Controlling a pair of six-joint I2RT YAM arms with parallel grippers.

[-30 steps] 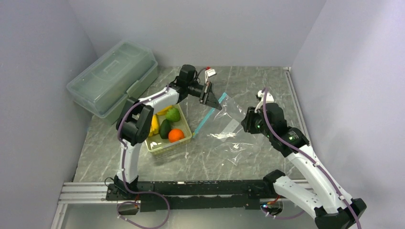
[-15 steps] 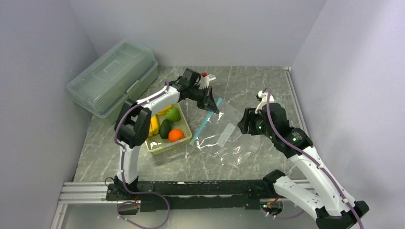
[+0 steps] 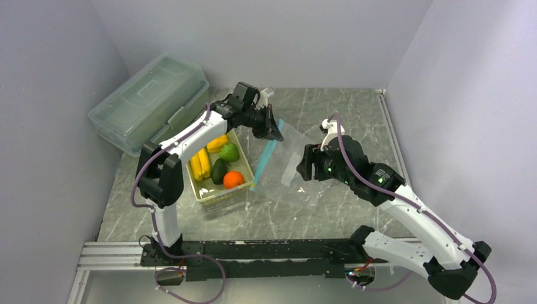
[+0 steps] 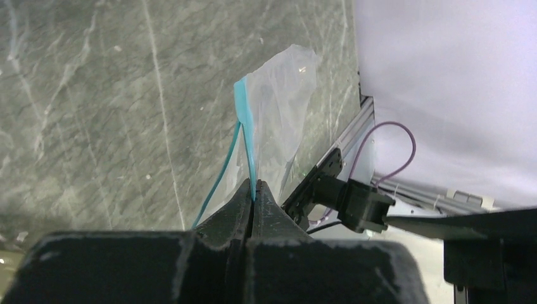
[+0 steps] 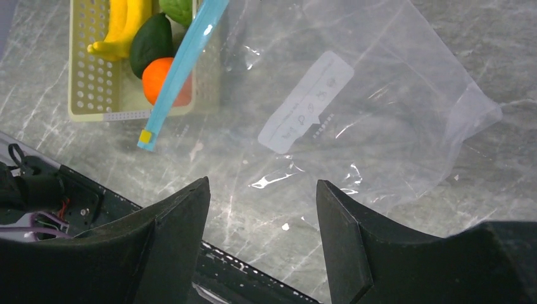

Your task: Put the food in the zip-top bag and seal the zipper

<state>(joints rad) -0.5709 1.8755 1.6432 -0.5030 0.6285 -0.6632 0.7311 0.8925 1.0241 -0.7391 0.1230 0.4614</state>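
Left gripper (image 3: pixel 273 130) clenched on top end of zipper (image 3: pixel 262 162), centre frame in top view. Zip-top bag (image 3: pixel 285 151) drapes right of it. Right gripper (image 5: pixel 263 190) released, jaws apart and empty, over bag. Food (image 3: pixel 223 166) in basket (image 3: pixel 212 197), left of centre.

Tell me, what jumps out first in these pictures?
The left gripper pinches the teal zipper of a clear zip-top bag, holding that edge up above the middle of the table. Beside it, bright food sits in a pale basket, while the right gripper hovers open above the bag.
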